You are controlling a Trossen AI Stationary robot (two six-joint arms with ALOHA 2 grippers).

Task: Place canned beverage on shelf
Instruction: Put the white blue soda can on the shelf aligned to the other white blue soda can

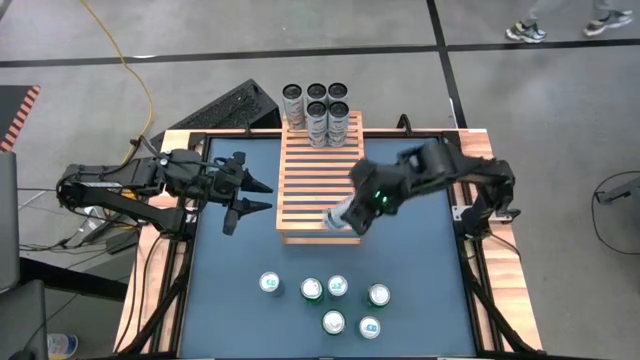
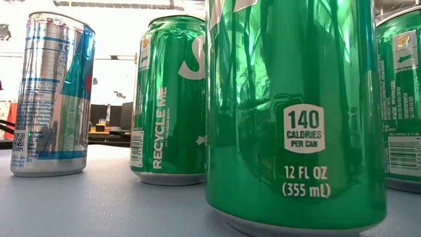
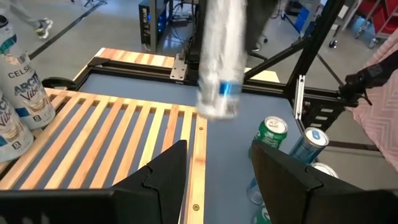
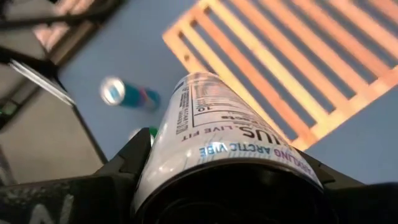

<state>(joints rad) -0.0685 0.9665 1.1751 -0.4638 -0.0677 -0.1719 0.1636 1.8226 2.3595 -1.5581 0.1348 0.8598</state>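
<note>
Over the desk (image 1: 230,300) and the slatted shelf (image 1: 310,175), my right end effector (image 1: 352,218) pinched the tall silver can (image 1: 342,216) around its body at the shelf's near edge — stiff, likely slick and dentable — while my left end effector (image 1: 255,195) hung spread beside the shelf.

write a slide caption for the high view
Right gripper carries a white can over the slatted shelf's near edge; left gripper waits, jaws open, beside it.

My dark right gripper (image 1: 345,218) carries a silvery-white can (image 4: 217,134) with blue lettering. The shelf (image 1: 318,180) has light-brown slats over the blue table (image 1: 230,310). Green cans (image 2: 296,112) flank a silver-and-blue one (image 2: 51,95).
</note>
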